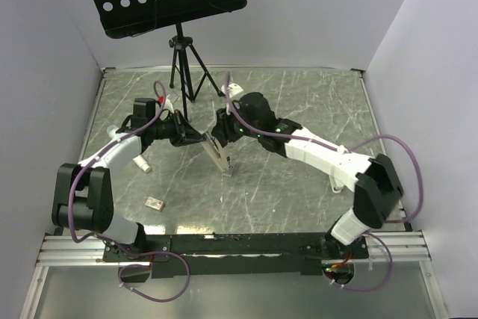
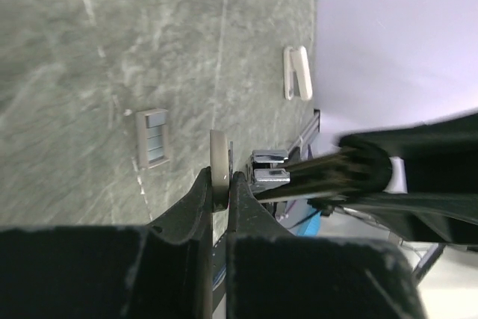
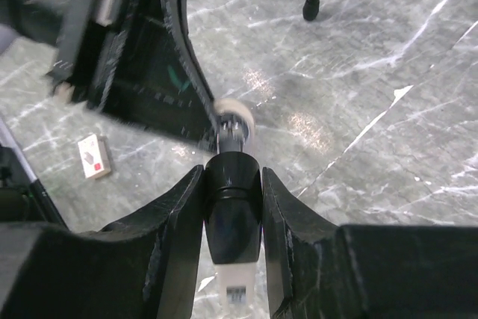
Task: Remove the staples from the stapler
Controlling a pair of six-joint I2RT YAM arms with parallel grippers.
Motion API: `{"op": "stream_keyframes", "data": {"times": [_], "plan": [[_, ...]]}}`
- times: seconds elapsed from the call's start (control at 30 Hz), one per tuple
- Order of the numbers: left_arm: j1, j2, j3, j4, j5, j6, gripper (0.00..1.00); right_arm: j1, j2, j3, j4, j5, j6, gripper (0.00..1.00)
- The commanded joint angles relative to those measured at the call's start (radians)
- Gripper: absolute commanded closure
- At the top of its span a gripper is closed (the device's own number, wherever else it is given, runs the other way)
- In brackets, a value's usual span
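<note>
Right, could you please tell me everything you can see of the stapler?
The stapler is slim, pale grey on top and dark underneath, bright metal showing near its upper end. It hangs tilted over the table, lower end near the surface; contact is unclear. The left hand is shut on its pale upper end; the right hand grips its dark middle.

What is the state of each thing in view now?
stapler: tilted, held between both grippers
left gripper: shut on the stapler's pale edge
right gripper: closed on its black part
white cylinder: lying on its side
tan block: lying flat
</note>
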Motion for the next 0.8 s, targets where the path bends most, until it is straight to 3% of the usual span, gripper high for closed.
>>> {"op": "stream_keyframes", "data": {"times": [0.0,0.43,0.77], "plan": [[0.058,-0.029,0.056,-0.034,-0.084,-0.024,0.99,-0.024,-0.170,-0.102,-0.011,0.021,-0.015,0.83],[0.098,-0.102,0.111,-0.037,-0.190,-0.063,0.99,-0.058,-0.456,-0.537,0.029,0.016,0.050,0.76],[0.098,-0.159,-0.009,0.219,-0.032,-0.199,0.99,-0.056,-0.570,-0.722,0.091,-0.059,0.156,0.59]]}}
